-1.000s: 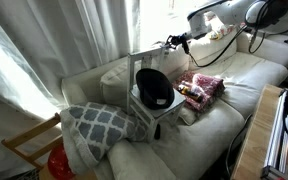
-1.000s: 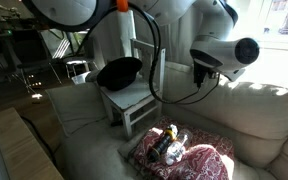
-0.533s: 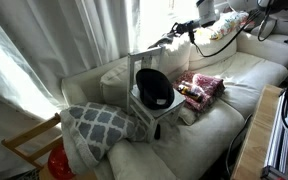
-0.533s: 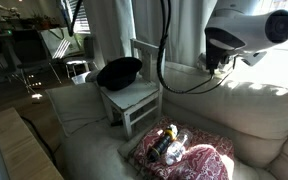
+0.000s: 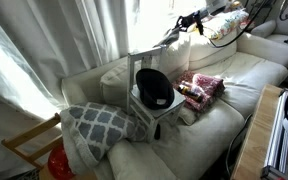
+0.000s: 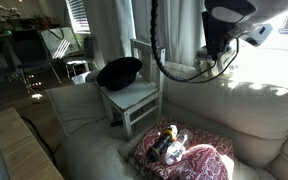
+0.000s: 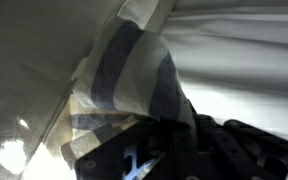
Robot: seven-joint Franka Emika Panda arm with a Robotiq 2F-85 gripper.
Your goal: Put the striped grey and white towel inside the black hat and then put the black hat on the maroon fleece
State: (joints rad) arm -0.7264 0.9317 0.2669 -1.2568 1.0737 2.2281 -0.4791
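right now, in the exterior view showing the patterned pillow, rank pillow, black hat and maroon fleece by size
1. patterned pillow
2. black hat and maroon fleece: too alike to rank

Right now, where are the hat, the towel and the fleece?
hat [image 5: 154,89]: exterior view, on its crown.
towel [image 7: 116,70]: wrist view, on a grey stripe.
fleece [image 6: 210,161]: exterior view, on its bare right part.

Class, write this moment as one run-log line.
hand: high near curtain, holding striped towel | black hat: on white chair, towel not yet inside | maroon fleece: on sofa, no hat on it
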